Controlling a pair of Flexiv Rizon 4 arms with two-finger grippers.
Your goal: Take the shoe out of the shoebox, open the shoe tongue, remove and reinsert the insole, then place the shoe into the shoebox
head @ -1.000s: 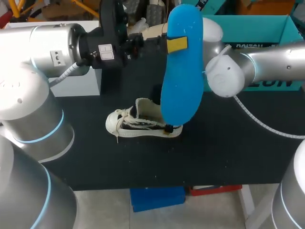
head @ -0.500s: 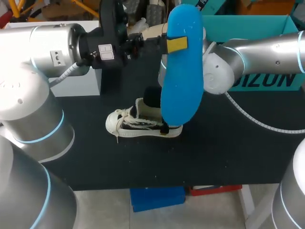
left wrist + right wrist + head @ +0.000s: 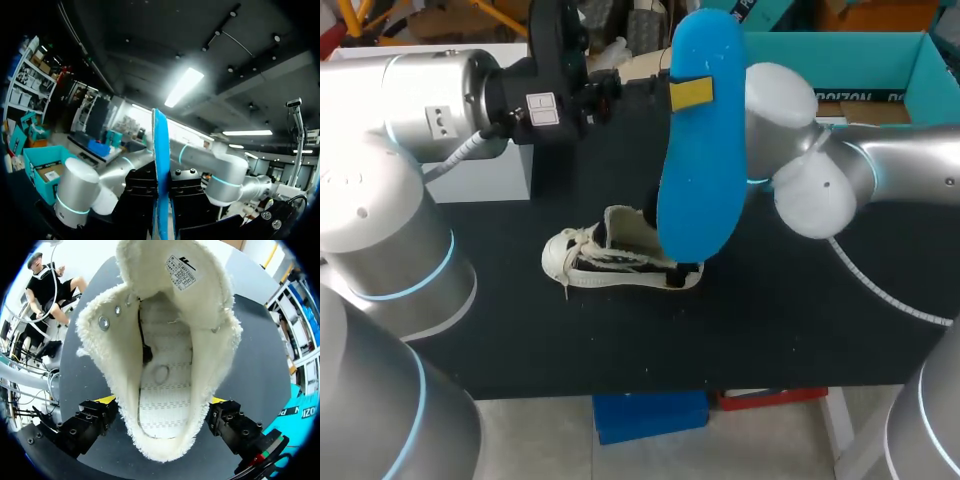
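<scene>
Head view, from the left edge: the silver left arm reaches across above the black bench. Its left pincer is clamped on a bright blue foam insole, held on end high over the bench. The left wrist view shows the insole edge-on, pinched flat between the two black fingers.

Below it, near the middle of the bench, sits the white fleece-lined shoe, toe toward the left edge and tongue folded open. The right pincer hangs over the shoe's mouth. Its jaws are spread wide, one on each side of the fuzzy collar, and show no squeeze on it. The silver right arm comes in from the right edge. The teal cardboard shoebox stands at the far right corner.

The insole looks light and floppy, so a grip at mid-length probably lets the free end droop. Feeding the toe end in first should suit it. The shoe seems light and likely to slide, and its collar is soft. The firmer heel and sole walls look like the better place to brace it.
</scene>
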